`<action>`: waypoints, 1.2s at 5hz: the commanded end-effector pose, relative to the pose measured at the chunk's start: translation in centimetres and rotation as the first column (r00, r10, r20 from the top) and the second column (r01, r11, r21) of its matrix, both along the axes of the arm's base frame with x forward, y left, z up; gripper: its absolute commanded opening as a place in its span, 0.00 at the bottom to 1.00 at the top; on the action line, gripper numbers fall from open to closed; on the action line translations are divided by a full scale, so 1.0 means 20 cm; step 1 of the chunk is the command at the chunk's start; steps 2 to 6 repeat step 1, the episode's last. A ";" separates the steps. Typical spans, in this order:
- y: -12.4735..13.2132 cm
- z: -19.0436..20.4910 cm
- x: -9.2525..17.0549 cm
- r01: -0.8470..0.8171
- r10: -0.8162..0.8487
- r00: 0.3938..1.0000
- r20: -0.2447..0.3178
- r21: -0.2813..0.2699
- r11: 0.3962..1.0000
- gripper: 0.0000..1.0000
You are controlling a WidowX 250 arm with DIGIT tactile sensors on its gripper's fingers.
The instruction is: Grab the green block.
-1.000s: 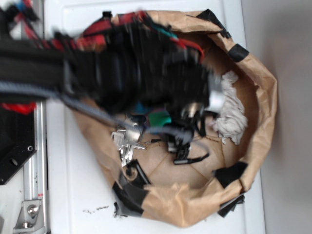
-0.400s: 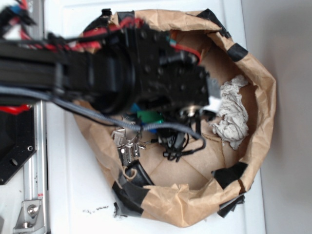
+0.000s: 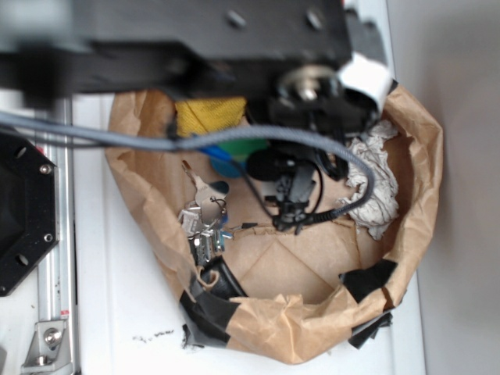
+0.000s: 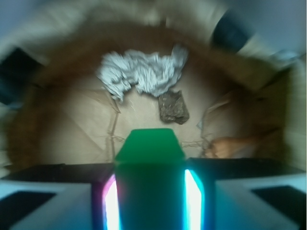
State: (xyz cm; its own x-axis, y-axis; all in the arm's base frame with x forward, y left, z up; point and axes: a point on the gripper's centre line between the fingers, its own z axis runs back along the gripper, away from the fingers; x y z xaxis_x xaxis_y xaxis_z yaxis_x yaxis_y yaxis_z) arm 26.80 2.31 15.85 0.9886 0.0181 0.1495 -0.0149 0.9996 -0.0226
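Rose since 0.4 s ago, arm now nearer the camera and filling the top of the exterior view. Uncovered one yellow cloth (image 3: 209, 115) at the left of the paper bag (image 3: 422, 156). Lay below it: one bunch of keys (image 3: 205, 226). Carried up, centre: one green block (image 4: 149, 167), clamped between the closed gripper (image 4: 149, 191) pads, above the bag floor. Sat beyond: one brown lump (image 4: 173, 107). Stayed at right: one white rag (image 3: 373, 176). All on a white desk (image 3: 117, 312).
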 end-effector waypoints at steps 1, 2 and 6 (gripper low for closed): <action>-0.03 0.05 0.02 -0.034 0.033 0.999 0.010 0.064 0.997 0.00; -0.03 0.05 0.02 -0.034 0.033 0.999 0.010 0.064 0.997 0.00; -0.03 0.05 0.02 -0.034 0.033 0.999 0.010 0.064 0.997 0.00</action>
